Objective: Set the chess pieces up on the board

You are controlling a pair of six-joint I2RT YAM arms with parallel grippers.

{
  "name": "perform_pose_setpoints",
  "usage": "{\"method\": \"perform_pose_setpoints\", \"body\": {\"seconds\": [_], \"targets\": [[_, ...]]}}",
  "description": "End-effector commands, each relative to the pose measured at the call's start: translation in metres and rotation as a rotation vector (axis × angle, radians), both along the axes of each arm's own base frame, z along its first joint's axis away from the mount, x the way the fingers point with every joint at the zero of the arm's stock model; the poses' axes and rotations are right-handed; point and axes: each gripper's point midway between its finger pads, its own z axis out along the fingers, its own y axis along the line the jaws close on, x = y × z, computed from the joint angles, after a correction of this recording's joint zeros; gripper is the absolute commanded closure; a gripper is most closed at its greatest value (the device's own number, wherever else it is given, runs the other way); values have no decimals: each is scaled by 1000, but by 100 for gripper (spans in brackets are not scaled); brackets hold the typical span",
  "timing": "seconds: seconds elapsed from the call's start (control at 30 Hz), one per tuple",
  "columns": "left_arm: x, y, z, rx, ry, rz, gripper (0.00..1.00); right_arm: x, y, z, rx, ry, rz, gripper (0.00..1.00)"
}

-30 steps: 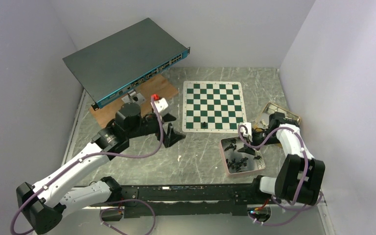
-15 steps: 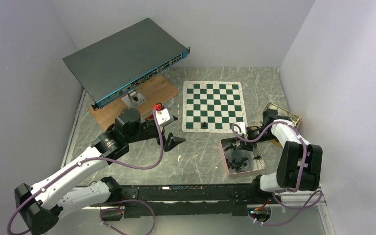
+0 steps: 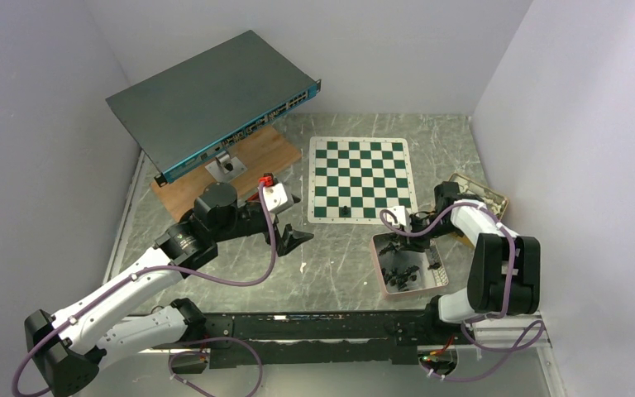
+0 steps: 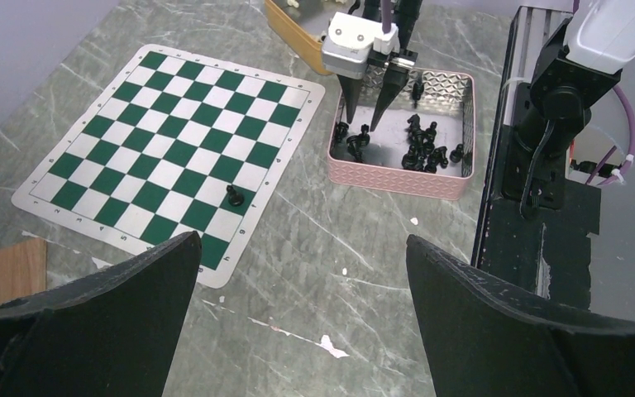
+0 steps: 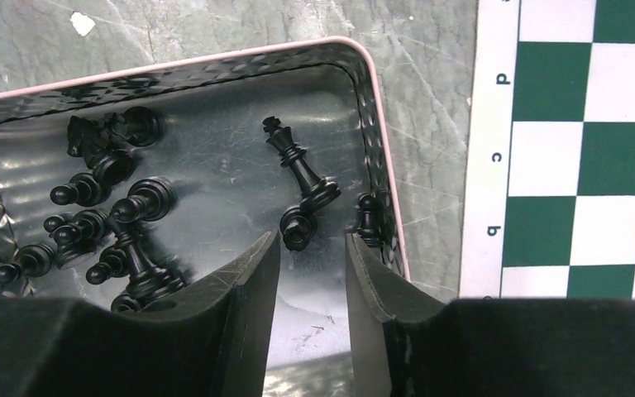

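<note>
Most chess pieces (image 5: pixel 124 231) lie heaped in the pink-rimmed tray (image 5: pixel 215 58). One lone piece (image 3: pixel 345 210) stands on the near row of the board (image 3: pixel 360 178), so setup has barely begun. Over the last second the right pincer (image 5: pixel 310 244) has come down at the tray corner nearest the board, fingers slightly spread and pinching nothing, with a small toppled piece (image 5: pixel 295 225) just ahead of the gap; likely lining up the next pick. Left pincer (image 4: pixel 298 248) is spread wide and empty above the table (image 3: pixel 331 256) beside the board, hardly shifted.
</note>
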Motion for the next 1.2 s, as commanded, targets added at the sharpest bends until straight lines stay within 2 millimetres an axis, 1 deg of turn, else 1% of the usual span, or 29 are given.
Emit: {"method": "perform_pose_setpoints", "body": {"seconds": [0.0,0.33,0.53,0.6,0.7,0.73,0.87,1.1,1.17], "targets": [[-2,1,25,-49,-66,-5,0,1,1,-4,-19,3,4,64],[-2,0,23,-44,-62,-6,0,-2,3,-8,-43,17,22,72],[-1,0,22,-42,-63,-5,0,-3,4,-10,-55,21,32,75],[-1,0,22,-41,-61,-5,0,-4,4,-10,-56,23,33,79],[-1,0,22,-40,-63,-3,0,-6,6,-8,-45,44,33,92],[-1,0,22,-40,-63,-2,0,-7,6,-6,-41,53,31,95],[1,1,20,-32,-66,8,0,-11,4,5,-42,76,-4,100],[2,2,21,-35,-68,13,0,-25,1,35,-46,55,-63,100],[1,1,21,-35,-68,10,0,-22,0,49,-45,58,-114,100]]}}
